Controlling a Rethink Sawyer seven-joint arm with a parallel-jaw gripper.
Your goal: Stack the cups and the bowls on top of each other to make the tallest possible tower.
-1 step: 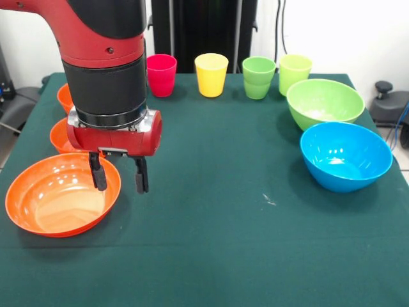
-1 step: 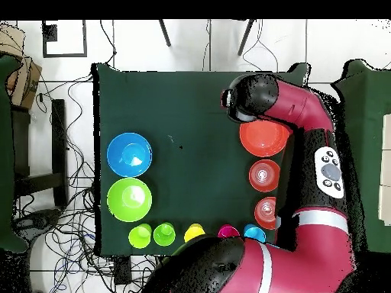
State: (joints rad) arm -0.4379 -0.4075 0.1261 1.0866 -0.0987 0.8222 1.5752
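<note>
My gripper (image 1: 119,174) hangs low over the green table (image 1: 217,211), its two black fingers (image 1: 97,173) spread apart with nothing between them. Both fingers are just outside the near rim of the wide orange bowl (image 1: 61,198), over bare cloth. Neither tip touches the bowl. The bowl is empty, its glossy floor showing only reflections.

Behind my fingers, mostly hidden by my wrist, are two small orange bowls: one (image 1: 61,135) just beyond the wide one, the other (image 1: 64,96) farther back. From overhead they lie in a line with the wide bowl (image 2: 263,137), the middle one (image 2: 264,175) and the last (image 2: 266,212) both looking empty.

Well beyond my fingers, along the far edge, stands a row of upright cups: pink (image 1: 161,75), yellow (image 1: 211,74), then a light green cup (image 1: 258,78) that looks like two nested together, and another light green one (image 1: 294,71). I cannot see inside any of them from the front. The overhead view also shows a sky blue cup (image 2: 254,233) next to the pink one, hidden behind my arm in the front view.

Far off to the other side from the orange bowls sit the large lime green bowl (image 1: 324,103) and, nearer the front edge, the large blue bowl (image 1: 346,157), almost touching, both empty. Nothing is stacked into a tower yet.
</note>
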